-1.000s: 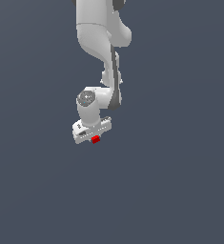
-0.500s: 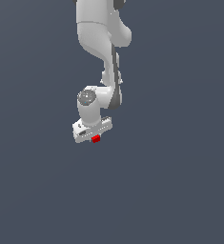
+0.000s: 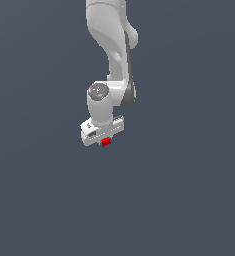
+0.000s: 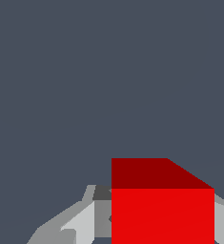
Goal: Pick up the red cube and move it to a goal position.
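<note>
While the white, jointed robot arm (image 3: 111, 60) reaches down from the top edge of the exterior view, its white gripper (image 3: 105, 141) hangs at the arm's lowest end, a little toward the exterior view's left of centre. A tiny, plain, bright red cube (image 3: 106, 142) sits directly under the gripper's flat white crossbar, touching its underside. The fingers themselves are too small to make out in that view. Everything around the arm is a flat, dark blue-grey background (image 3: 189, 190) with no visible edges, shadows or other objects, so it cannot be told whether the cube is resting on a surface or raised above one.

In the wrist view, the red cube (image 4: 162, 209) fills much of the frame's lower portion, showing a bright red front face and a darker red upper face. Pale grey fingers (image 4: 85, 224) flank it on both sides, pressed against its faces, so the gripper (image 4: 162, 224) is pinching the cube between them. Behind the cube lies the same plain blue-grey background (image 4: 108, 71).
</note>
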Robot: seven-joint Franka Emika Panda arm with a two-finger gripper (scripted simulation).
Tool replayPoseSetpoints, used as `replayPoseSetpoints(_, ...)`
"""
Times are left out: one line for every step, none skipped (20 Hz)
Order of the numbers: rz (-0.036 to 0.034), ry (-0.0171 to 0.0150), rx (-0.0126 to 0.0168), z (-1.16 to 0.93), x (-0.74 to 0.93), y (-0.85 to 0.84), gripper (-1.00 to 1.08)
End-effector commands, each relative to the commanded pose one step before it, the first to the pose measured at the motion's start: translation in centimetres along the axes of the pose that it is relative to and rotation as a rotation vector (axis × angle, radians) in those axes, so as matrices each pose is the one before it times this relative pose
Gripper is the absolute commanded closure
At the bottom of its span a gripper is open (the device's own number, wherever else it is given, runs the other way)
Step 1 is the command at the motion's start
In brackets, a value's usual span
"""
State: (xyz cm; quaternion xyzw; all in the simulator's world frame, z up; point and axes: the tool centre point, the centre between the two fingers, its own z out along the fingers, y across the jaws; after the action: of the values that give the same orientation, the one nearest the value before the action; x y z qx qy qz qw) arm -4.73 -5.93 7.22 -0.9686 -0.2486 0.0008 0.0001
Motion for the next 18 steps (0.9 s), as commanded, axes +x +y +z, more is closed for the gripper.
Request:
replayPoseSetpoints(-0.00090,0.00089,-0.00122,-2.112,0.915,-1.059,1.08)
replayPoseSetpoints(0.00000,0.00000,0.00000,-0.925,0.393,-0.460,1.08)
replayPoseSetpoints(0.00000,0.00000,0.00000,-0.970,0.414,-0.481,1.08)
replayPoseSetpoints(0.00000,0.00000,0.00000,-1.013,0.433,-0.500,1.08)
replayPoseSetpoints(0.00000,0.00000,0.00000,-1.041,0.447,-0.513,1.08)
replayPoseSetpoints(-0.00028,-0.00020,-0.00035,-1.055,0.466,-0.536,1.08)
replayPoseSetpoints(0.00000,0.00000,0.00000,-1.060,0.460,-0.518,1.08)
replayPoseSetpoints(0.00000,0.00000,0.00000,-1.063,0.464,-0.518,1.08)
replayPoseSetpoints(0.00000,0.00000,0.00000,-1.053,0.463,-0.511,1.08)
replayPoseSetpoints(0.00000,0.00000,0.00000,-1.029,0.456,-0.498,1.08)
replayPoseSetpoints(0.00000,0.00000,0.00000,-1.001,0.448,-0.482,1.08)
replayPoseSetpoints(0.00000,0.00000,0.00000,-0.969,0.438,-0.465,1.08)
replayPoseSetpoints(0.00000,0.00000,0.00000,-0.931,0.426,-0.445,1.08)
replayPoseSetpoints(0.00000,0.00000,0.00000,-0.884,0.409,-0.421,1.08)
replayPoseSetpoints(0.00000,0.00000,0.00000,-0.826,0.387,-0.392,1.08)
replayPoseSetpoints(-0.00008,0.00034,0.00034,-0.776,0.358,-0.359,1.08)
replayPoseSetpoints(0.00000,0.00000,0.00000,-0.708,0.340,-0.333,1.08)
replayPoseSetpoints(0.00000,0.00000,0.00000,-0.650,0.317,-0.304,1.08)
